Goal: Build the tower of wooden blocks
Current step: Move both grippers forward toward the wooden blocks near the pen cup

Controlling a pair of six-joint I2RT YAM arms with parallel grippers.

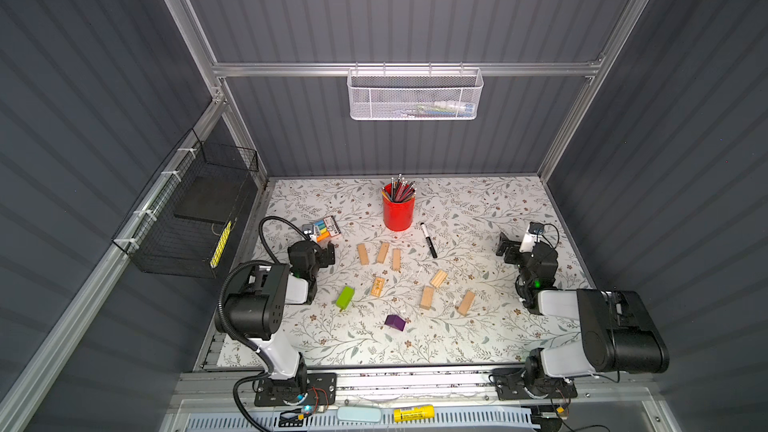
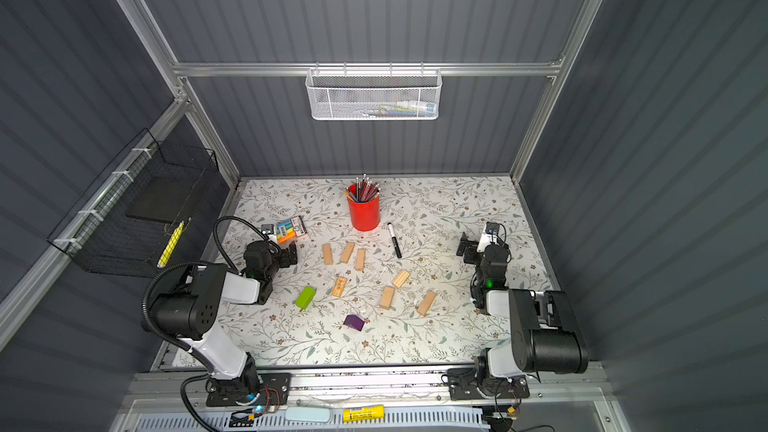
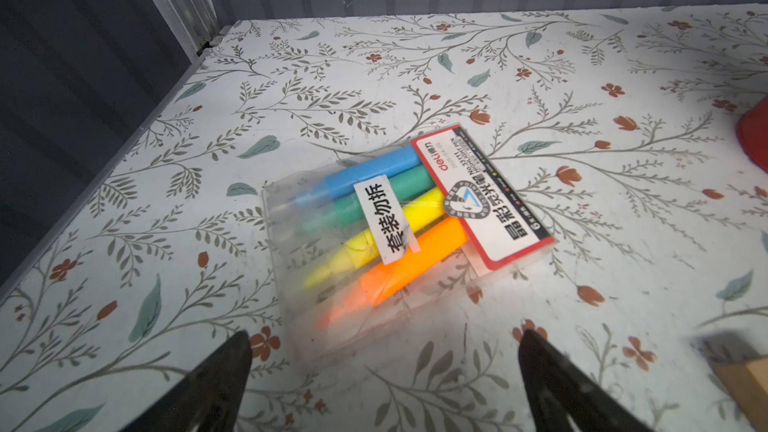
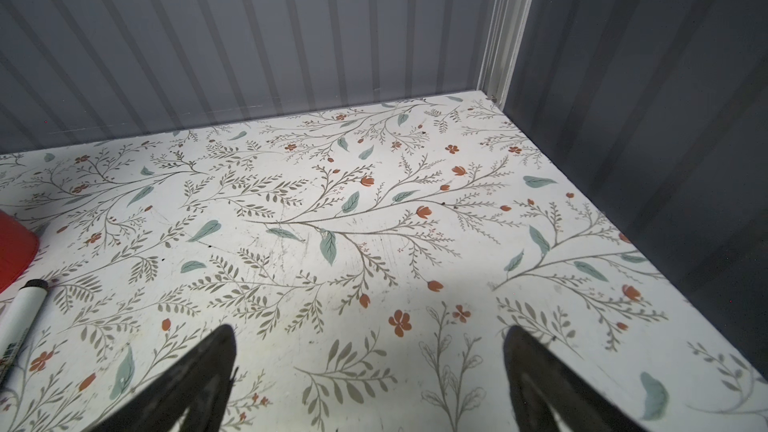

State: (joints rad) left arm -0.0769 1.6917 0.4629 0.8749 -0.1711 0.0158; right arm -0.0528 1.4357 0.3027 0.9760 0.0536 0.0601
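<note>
No wood block tower shows; the wood blocks lie apart on the floral table (image 1: 478, 209). Three tan ones (image 1: 382, 253) (image 2: 347, 253) sit in a row mid-table, with more tan ones (image 1: 427, 297) to the right. A lime-green block (image 1: 345, 297) (image 2: 305, 297) and a purple block (image 1: 395, 322) (image 2: 354, 322) lie nearer the front. My left gripper (image 1: 326, 253) (image 3: 384, 338) stands open and empty, left of the row, facing a highlighter pack (image 3: 407, 218); one tan block (image 3: 744, 380) shows beside it. My right gripper (image 1: 505, 248) (image 4: 370, 330) is open over bare table at the right.
A red pencil cup (image 1: 398, 209) stands at the back middle, with a black marker (image 1: 429, 241) (image 4: 20, 322) just right of it. The highlighter pack (image 1: 326, 228) lies at the left. A white mesh basket (image 1: 415, 95) hangs on the back wall, a black wire basket (image 1: 195, 209) on the left wall.
</note>
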